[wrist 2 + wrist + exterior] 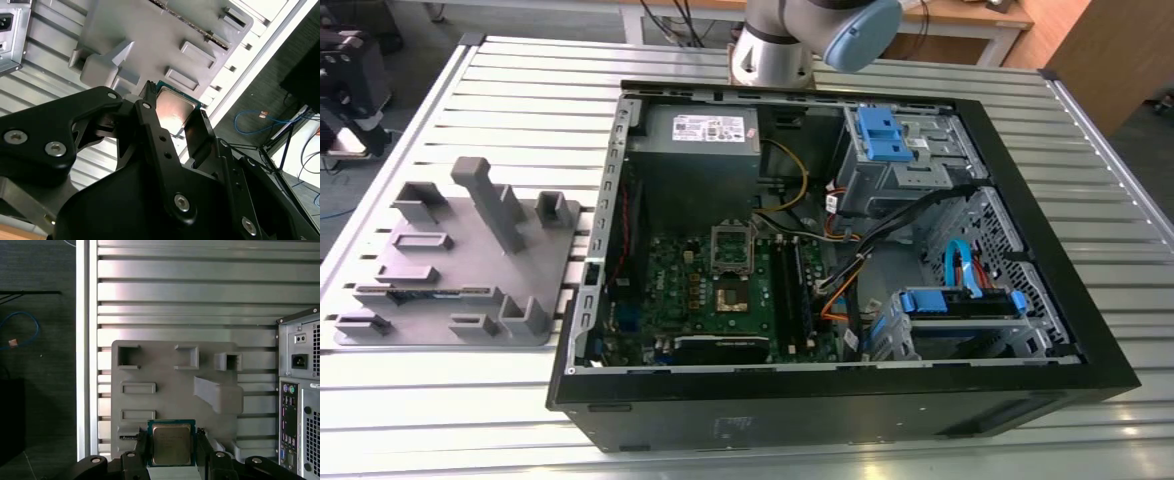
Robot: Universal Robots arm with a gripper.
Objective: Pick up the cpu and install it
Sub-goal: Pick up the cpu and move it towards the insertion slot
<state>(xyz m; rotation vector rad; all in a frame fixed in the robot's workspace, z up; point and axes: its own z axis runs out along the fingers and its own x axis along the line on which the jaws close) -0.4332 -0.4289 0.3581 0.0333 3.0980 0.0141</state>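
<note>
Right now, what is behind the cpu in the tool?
The grey fixture plate on the slatted table lies behind the cpu, which is held in the tool. The spot directly behind the chip is covered.

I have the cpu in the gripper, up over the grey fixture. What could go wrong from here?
1. The gripper pinches the cpu by two opposite edges alone, so the chip might slip or tilt in transit.
2. The socket lies low inside the case, with its open bracket next to it and cables nearby; the gripper may clip them.
3. A chip lowered slightly turned could seat badly.
</note>
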